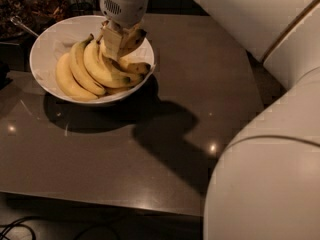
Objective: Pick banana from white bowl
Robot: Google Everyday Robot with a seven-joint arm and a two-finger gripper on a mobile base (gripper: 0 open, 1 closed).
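The white bowl [46,44] sits at the back left of the dark table. Several ripe yellow bananas [85,70] lie fanned in it, their blackish tips toward the right rim. My gripper [122,40] hangs from its white wrist over the right half of the bowl, just above the bunch. Its fingers are closed around one banana [134,36], which tilts up to the right with its dark tip showing. The part of this banana between the fingers is hidden.
My white arm and body [270,174] fill the right side and the top right. Dark cluttered items and a metal utensil [22,26] lie behind the bowl at the top left. The table's front edge [100,199] runs along the bottom, with cables below it.
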